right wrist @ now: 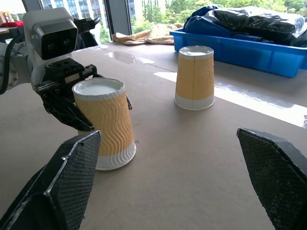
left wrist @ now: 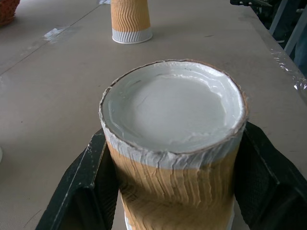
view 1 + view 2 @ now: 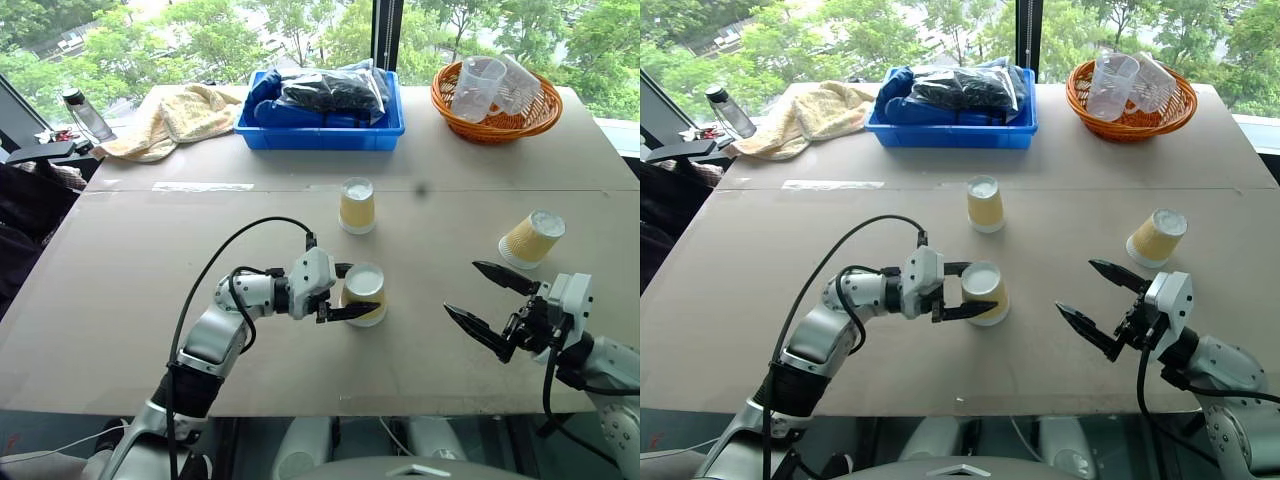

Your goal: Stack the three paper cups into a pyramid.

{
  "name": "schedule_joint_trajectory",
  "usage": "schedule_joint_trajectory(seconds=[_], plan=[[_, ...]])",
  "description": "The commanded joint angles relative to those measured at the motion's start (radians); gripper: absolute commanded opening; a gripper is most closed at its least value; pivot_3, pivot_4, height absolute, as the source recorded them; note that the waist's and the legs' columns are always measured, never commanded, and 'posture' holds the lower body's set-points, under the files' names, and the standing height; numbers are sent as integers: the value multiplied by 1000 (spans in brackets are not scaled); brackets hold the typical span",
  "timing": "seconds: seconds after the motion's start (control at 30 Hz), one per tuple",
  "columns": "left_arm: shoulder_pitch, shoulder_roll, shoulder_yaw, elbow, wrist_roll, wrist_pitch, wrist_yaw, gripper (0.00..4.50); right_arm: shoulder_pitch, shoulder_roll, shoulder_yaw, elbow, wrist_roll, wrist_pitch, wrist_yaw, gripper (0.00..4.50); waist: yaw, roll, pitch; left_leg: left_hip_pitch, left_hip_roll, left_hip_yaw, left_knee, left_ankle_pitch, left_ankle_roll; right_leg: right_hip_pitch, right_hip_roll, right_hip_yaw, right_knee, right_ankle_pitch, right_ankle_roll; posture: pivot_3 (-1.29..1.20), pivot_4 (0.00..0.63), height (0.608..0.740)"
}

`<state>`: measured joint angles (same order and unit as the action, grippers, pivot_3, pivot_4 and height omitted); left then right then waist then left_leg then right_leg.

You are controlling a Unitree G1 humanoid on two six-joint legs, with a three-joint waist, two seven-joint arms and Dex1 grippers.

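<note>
Three tan ribbed paper cups are on the table. One stands upside down at the centre back (image 3: pixel 357 205). Another stands upside down at the right (image 3: pixel 533 238). The nearest cup (image 3: pixel 366 278) stands upside down, leaning slightly, and my left gripper (image 3: pixel 361 292) reaches in from the left, shut on it. Its black fingers (image 2: pixel 86 191) lie against both of the cup's sides. My right gripper (image 3: pixel 461 288) is wide open and holds nothing. It sits right of that cup and in front of the right-hand one. No pyramid stands.
At the back are a blue bin (image 3: pixel 320 135) of dark bags, an orange basket (image 3: pixel 497 122) with clear measuring cups, a yellow towel (image 3: pixel 175 115) and a bottle (image 3: pixel 85 112). Bare tabletop lies between the centre back cup and the nearest one.
</note>
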<state>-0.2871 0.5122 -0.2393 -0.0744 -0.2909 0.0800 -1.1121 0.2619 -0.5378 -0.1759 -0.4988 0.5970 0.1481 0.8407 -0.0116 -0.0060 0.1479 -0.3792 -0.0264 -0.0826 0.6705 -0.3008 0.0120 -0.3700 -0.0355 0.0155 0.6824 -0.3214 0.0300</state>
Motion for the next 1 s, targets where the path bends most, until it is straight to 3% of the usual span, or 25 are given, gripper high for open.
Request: schedule_joint_trajectory(seconds=[0.03, 0.27, 0.47, 0.67, 0.8, 1.0], plan=[[7, 12, 9, 11, 21, -48, -9, 4247, 7, 8, -11, -34, 3, -18, -9, 4500, 0, 0, 0, 0, 0, 0, 0, 0, 0, 0, 0, 0, 0, 0, 0, 0, 150, 740], [53, 37, 73, -76, -34, -42, 5, 4379, -20, 14, 0, -6, 2, -18, 3, 4500, -4, 0, 0, 0, 0, 0, 0, 0, 0, 0, 0, 0, 0, 0, 0, 0, 150, 740], [166, 104, 297, -327, -300, 196, 109, 4379, -147, 31, 50, 80, -45, 18, -40, 4500, -3, 0, 0, 0, 1, 0, 0, 0, 0, 0, 0, 0, 1, 0, 0, 0, 150, 740], [293, 226, 555, -345, -403, 311, 144, 4379, -423, 105, 186, 273, -196, 42, -123, 4500, -9, 1, 1, 1, 1, 0, 0, 0, 0, -1, 0, 1, 2, 0, 0, 0, 150, 740], [328, 308, 728, -287, -427, 342, 129, 4379, -671, 209, 270, 510, -319, 6, -185, 4500, -9, 1, 2, -1, 0, 2, 0, 2, -3, -6, 0, 2, 7, 0, 0, 0, 150, 740], [331, 373, 842, -268, -498, 406, 97, 4379, -901, 325, 303, 783, -362, -53, -158, 4500, -8, 1, 2, -1, 0, 2, 0, 2, -3, -8, 0, 2, 9, 0, -1, 0, 150, 740]])
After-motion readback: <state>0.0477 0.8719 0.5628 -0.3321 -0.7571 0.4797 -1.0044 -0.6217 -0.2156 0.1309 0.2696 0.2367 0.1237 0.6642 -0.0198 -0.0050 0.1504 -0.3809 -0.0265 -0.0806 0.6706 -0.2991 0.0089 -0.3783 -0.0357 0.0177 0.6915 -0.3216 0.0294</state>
